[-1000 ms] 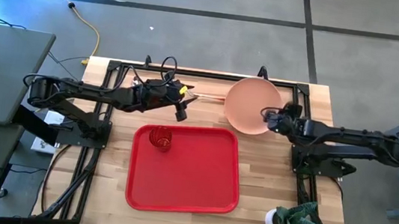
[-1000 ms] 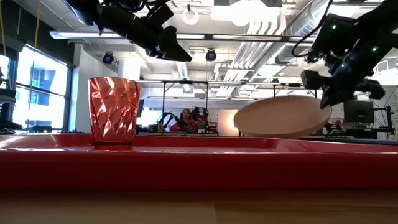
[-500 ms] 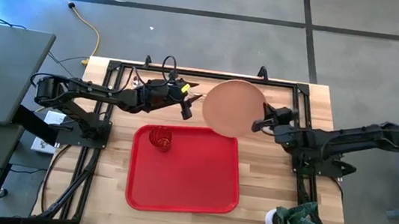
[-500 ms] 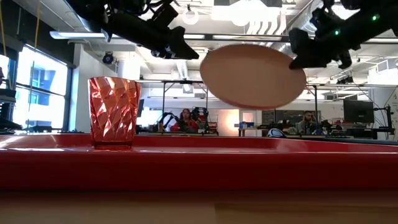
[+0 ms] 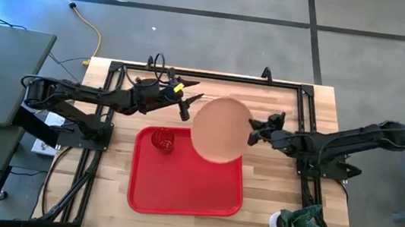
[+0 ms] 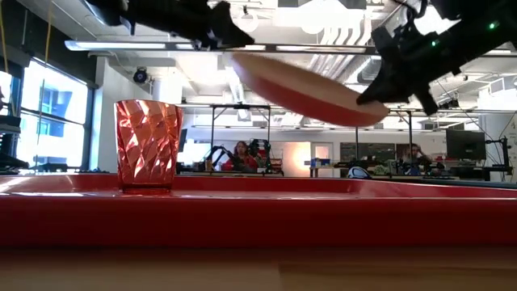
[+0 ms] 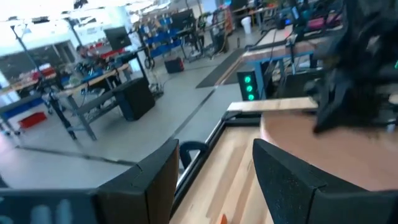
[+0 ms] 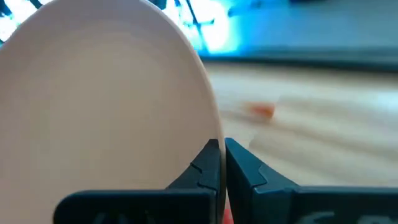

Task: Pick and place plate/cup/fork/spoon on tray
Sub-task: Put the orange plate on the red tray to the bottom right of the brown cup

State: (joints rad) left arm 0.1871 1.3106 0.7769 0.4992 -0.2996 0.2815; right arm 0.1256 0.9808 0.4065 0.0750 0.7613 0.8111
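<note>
Above the tray's (image 5: 186, 192) far right corner, the right gripper (image 5: 252, 130) pinches the plate's (image 5: 220, 128) rim, carrying it tilted in the air. The left gripper (image 5: 185, 104) hovers nearby, fingers spread and empty. The cup (image 5: 163, 140) stands on the tray.

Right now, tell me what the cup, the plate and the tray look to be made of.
The cup: translucent faceted plastic, since light glows through it. The plate, gripped by the right claw: matte, opaque, probably plastic or melamine. The tray: smooth, slightly glossy red plastic.
</note>
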